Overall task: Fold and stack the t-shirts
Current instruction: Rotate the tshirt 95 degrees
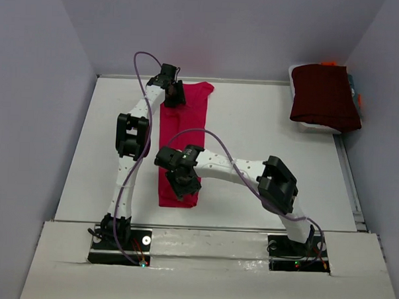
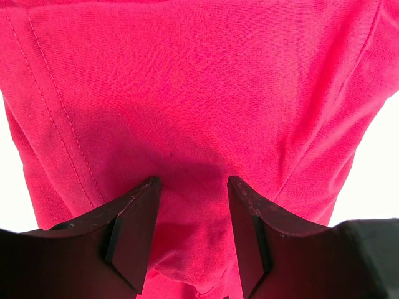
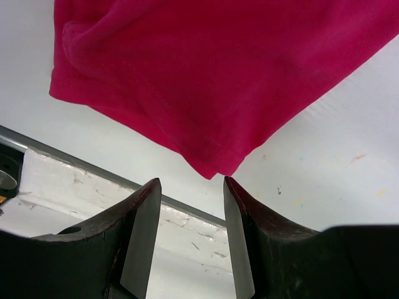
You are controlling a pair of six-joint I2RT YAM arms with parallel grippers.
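Observation:
A bright crimson-pink t-shirt point(image 1: 184, 132) lies on the white table point(image 1: 272, 153), folded into a long narrow strip that runs from the far edge toward the near edge. My left gripper point(image 1: 173, 95) is over the strip's far end. It is open, its fingers straddle the cloth point(image 2: 187, 93), and a soft bump of fabric lies between them. My right gripper point(image 1: 184, 188) is at the near end, also open. The shirt's near corner point(image 3: 218, 165) lies just past its fingertips point(image 3: 149, 190), with nothing between them. A dark maroon t-shirt point(image 1: 324, 95) lies folded at the far right.
The maroon garment rests on a pale bin point(image 1: 313, 128) at the table's far right corner, with orange and teal items behind it. A metal strip point(image 3: 93, 168) marks the table's near edge, close under my right gripper. Grey walls enclose the table on three sides.

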